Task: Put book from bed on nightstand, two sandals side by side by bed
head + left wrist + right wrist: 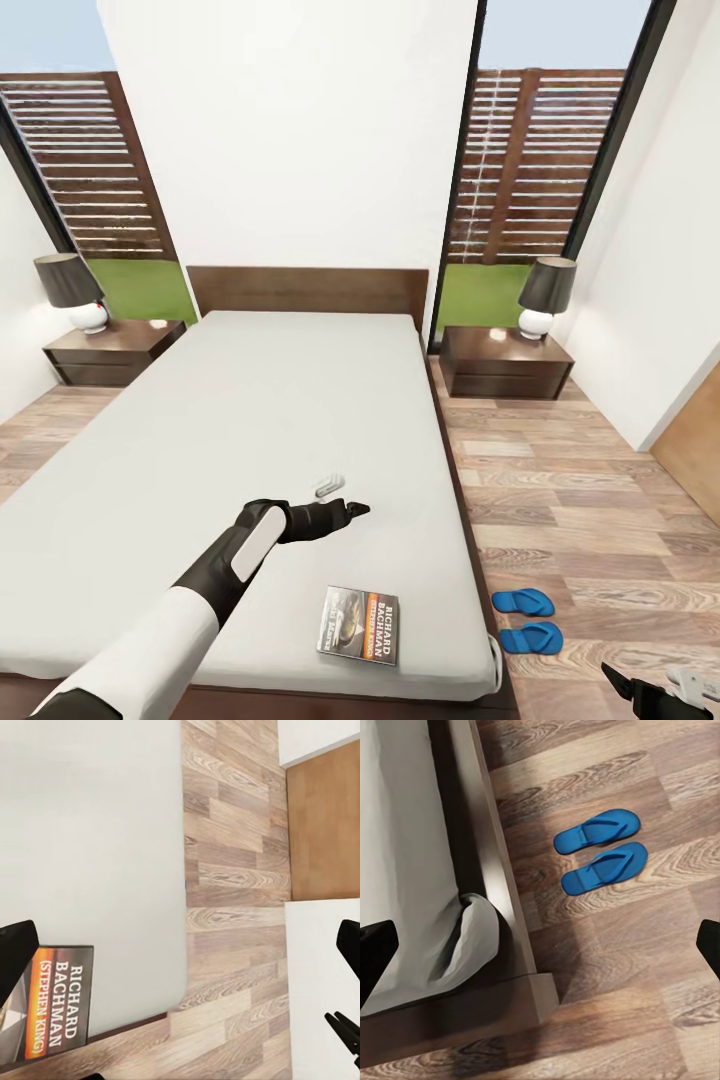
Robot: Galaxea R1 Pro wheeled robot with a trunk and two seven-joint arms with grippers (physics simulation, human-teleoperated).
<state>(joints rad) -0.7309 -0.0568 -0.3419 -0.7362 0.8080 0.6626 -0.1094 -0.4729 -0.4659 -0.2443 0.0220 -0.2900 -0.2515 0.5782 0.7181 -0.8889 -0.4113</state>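
Left gripper (352, 509): fingers spread (left wrist view shows one dark fingertip (15, 952) at each edge with a wide gap), nothing between them, hovering over the mattress near the foot end.
Left arm (215, 575): dark forearm, white upper sleeve, reaching from the lower left across the bed.
Right gripper (650, 695): low in the head view's right corner above the floor; right wrist view shows a dark fingertip (375, 952) at each edge, well apart, holding nothing.
Book (359, 625): flat on the mattress near the foot edge, toward the bed's right side, just beside the left gripper but not touching; cover up, white "Richard Bachman" lettering readable in the left wrist view (52, 1005).
Bed (250, 420): light-grey mattress on a dark wood frame, headboard against the white wall; the small pale piece seen against the mattress is part of the left gripper.
Sandals (526, 620): two blue flip-flops on the wood floor, side by side, near the bed's right side at the foot end; right wrist view (601, 851) shows them almost touching, a little apart from the frame.
Nightstands: one at each side of the headboard, left (112, 352), right (503, 362), each carrying a lamp with a dark shade.
Floor (590, 500): wood planks.
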